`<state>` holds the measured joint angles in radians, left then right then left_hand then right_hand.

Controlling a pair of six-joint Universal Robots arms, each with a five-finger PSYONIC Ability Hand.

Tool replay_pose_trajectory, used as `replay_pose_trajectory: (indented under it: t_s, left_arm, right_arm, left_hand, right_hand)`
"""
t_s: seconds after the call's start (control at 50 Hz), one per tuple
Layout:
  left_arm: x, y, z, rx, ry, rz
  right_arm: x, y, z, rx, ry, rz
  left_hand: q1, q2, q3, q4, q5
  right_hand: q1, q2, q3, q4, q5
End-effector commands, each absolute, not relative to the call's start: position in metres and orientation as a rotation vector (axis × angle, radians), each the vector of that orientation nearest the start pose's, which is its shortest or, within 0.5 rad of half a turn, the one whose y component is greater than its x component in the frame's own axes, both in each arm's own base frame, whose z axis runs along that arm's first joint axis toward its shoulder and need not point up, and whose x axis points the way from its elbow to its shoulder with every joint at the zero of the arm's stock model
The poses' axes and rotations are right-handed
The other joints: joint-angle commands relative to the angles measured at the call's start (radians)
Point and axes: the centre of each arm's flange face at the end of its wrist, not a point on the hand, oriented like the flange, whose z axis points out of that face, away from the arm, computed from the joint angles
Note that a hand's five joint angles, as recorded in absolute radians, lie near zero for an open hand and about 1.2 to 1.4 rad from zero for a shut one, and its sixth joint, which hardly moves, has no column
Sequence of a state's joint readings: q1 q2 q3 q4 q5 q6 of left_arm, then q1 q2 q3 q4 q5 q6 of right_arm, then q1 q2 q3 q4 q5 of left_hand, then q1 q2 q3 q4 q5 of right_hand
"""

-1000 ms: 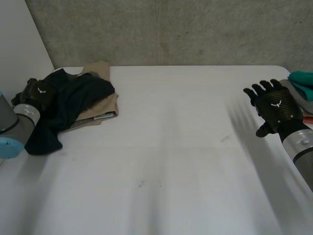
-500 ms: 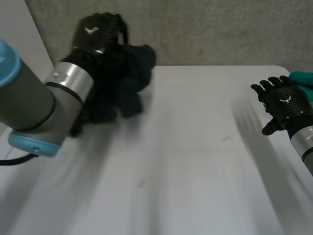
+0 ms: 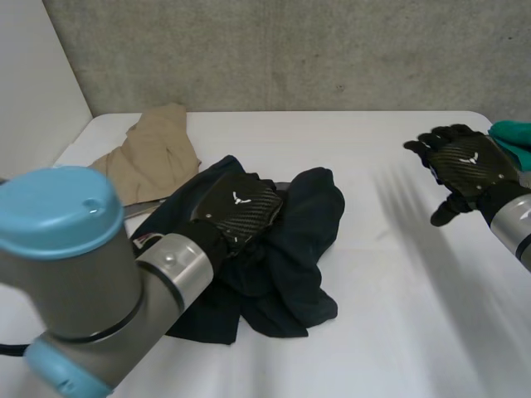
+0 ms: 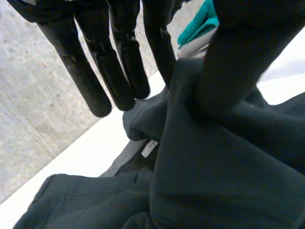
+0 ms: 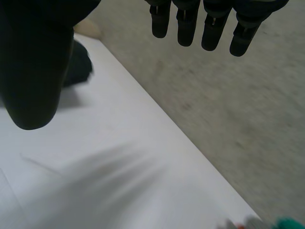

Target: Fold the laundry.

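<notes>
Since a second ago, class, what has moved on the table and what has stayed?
The left robot hand swung the dark garment off the tan clothes to the middle of the table. The tan clothes and the open right robot hand stayed roughly put.

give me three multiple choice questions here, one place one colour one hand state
1. Where is the dark crumpled cloth garment? A hanging off the front edge; B mid-table under the left hand; C at the far right end.
2. What colour is the cloth at the white table's right end? A red; B teal; C yellow.
3. The right hand is: A open, holding nothing; B shut on the teal cloth; C pressing the dark garment.
Answers: B, the left hand holds it; B, teal cloth beside the right hand; A, straight fingers over bare table.
</notes>
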<state>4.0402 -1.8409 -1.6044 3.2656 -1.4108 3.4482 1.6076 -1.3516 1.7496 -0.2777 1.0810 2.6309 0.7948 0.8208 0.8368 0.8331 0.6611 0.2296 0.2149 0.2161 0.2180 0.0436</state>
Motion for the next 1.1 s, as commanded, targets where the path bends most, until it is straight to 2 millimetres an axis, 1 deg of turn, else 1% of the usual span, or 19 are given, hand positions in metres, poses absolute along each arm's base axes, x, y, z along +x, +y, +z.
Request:
replay_pose_trajectory:
  t_s: [0.02, 0.06, 0.14, 0.18, 0.3, 0.52, 0.62, 0.66, 0.68, 0.7, 0.74, 0.8, 0.84, 0.9, 0.92, 0.94, 1.0, 1.06, 1.1]
  left_arm:
    - [-0.309, -0.157, 0.243, 1.393, 2.275, -2.254]
    - [-0.305, -0.155, 0.244, 1.363, 2.277, -2.25]
    - [-0.297, -0.157, 0.242, 1.246, 2.284, -2.213]
    - [-0.292, -0.161, 0.237, 1.161, 2.298, -2.171]
    - [-0.291, -0.167, 0.216, 1.036, 2.4, -2.065]
    - [-0.306, -0.17, 0.185, 1.019, 2.543, -2.001]
    - [-0.321, -0.174, 0.176, 1.036, 2.544, -2.035]
    - [-0.323, -0.175, 0.175, 1.036, 2.544, -2.044]
    - [-0.326, -0.176, 0.175, 1.035, 2.539, -2.058]
    - [-0.327, -0.177, 0.176, 1.031, 2.531, -2.071]
    - [-0.328, -0.179, 0.178, 1.02, 2.521, -2.096]
    - [-0.33, -0.183, 0.189, 0.998, 2.491, -2.154]
    - [-0.331, -0.185, 0.196, 0.987, 2.474, -2.182]
    - [-0.332, -0.188, 0.225, 0.957, 2.401, -2.299]
    - [-0.331, -0.19, 0.243, 0.929, 2.357, -2.375]
    - [-0.33, -0.191, 0.25, 0.915, 2.339, -2.403]
    - [-0.324, -0.197, 0.282, 0.856, 2.257, -2.51]
    - [-0.32, -0.203, 0.3, 0.862, 2.224, -2.556]
    - [-0.319, -0.206, 0.305, 0.9, 2.225, -2.562]
  right_arm:
    - [0.201, -0.339, 0.205, -1.179, 1.906, -1.932]
    - [0.205, -0.347, 0.203, -1.208, 1.882, -1.932]
    - [0.234, -0.353, 0.201, -1.345, 1.738, -1.952]
    - [0.244, -0.358, 0.191, -1.41, 1.682, -1.935]
    - [0.254, -0.366, 0.166, -1.516, 1.562, -1.88]
    - [0.274, -0.378, 0.127, -1.601, 1.397, -1.928]
    - [0.283, -0.382, 0.118, -1.611, 1.344, -1.972]
    - [0.286, -0.382, 0.12, -1.609, 1.327, -1.988]
    - [0.286, -0.383, 0.12, -1.61, 1.323, -1.991]
    - [0.287, -0.382, 0.121, -1.609, 1.314, -1.991]
    - [0.286, -0.383, 0.123, -1.607, 1.319, -1.994]
    - [0.287, -0.381, 0.126, -1.606, 1.331, -1.996]
    - [0.286, -0.38, 0.144, -1.602, 1.322, -2.036]
    - [0.278, -0.381, 0.177, -1.562, 1.378, -2.128]
    - [0.276, -0.381, 0.186, -1.544, 1.401, -2.157]
    - [0.269, -0.381, 0.205, -1.491, 1.473, -2.209]
    - [0.262, -0.378, 0.229, -1.429, 1.559, -2.267]
    - [0.246, -0.362, 0.268, -1.36, 1.659, -2.315]
    - [0.237, -0.338, 0.298, -1.35, 1.685, -2.314]
  left_hand:
    - [-0.299, -0.325, -0.341, -0.338, -0.34]
    - [-0.32, -0.346, -0.362, -0.358, -0.361]
    - [-0.393, -0.419, -0.435, -0.432, -0.434]
    - [-0.417, -0.443, -0.459, -0.455, -0.458]
    - [-0.443, -0.469, -0.485, -0.482, -0.484]
    - [-0.37, -0.396, -0.412, -0.408, -0.411]
    - [-0.028, -0.054, -0.07, -0.066, -0.068]
    - [0.146, 0.12, 0.104, 0.108, 0.105]
    - [0.33, 0.304, 0.288, 0.292, 0.289]
    - [0.419, 0.393, 0.377, 0.381, 0.378]
    - [0.6, 0.574, 0.558, 0.562, 0.559]
    - [0.601, 0.575, 0.559, 0.563, 0.561]
    - [0.601, 0.575, 0.559, 0.563, 0.561]
    - [0.601, 0.575, 0.559, 0.563, 0.561]
    - [0.601, 0.575, 0.559, 0.563, 0.561]
    - [0.601, 0.575, 0.559, 0.563, 0.561]
    - [0.601, 0.575, 0.559, 0.563, 0.561]
    - [0.601, 0.575, 0.559, 0.563, 0.561]
    - [0.601, 0.575, 0.559, 0.563, 0.561]
  right_hand:
    - [-0.055, -0.04, -0.042, -0.043, -0.044]
    - [-0.055, -0.04, -0.042, -0.043, -0.044]
    - [-0.055, -0.04, -0.042, -0.043, -0.044]
    - [-0.055, -0.04, -0.042, -0.043, -0.044]
    - [-0.048, -0.033, -0.034, -0.036, -0.036]
    - [0.093, 0.108, 0.107, 0.105, 0.105]
    - [0.298, 0.313, 0.312, 0.31, 0.31]
    - [0.565, 0.579, 0.578, 0.576, 0.576]
    - [0.665, 0.679, 0.678, 0.676, 0.676]
    - [0.895, 0.91, 0.909, 0.907, 0.907]
    - [1.102, 1.117, 1.116, 1.114, 1.114]
    - [1.167, 1.181, 1.18, 1.178, 1.178]
    - [1.167, 1.181, 1.18, 1.178, 1.178]
    - [1.167, 1.181, 1.18, 1.178, 1.178]
    - [1.167, 1.181, 1.18, 1.178, 1.178]
    - [1.167, 1.181, 1.18, 1.178, 1.178]
    - [1.167, 1.181, 1.18, 1.178, 1.178]
    - [1.167, 1.181, 1.18, 1.178, 1.178]
    - [1.167, 1.181, 1.18, 1.178, 1.178]
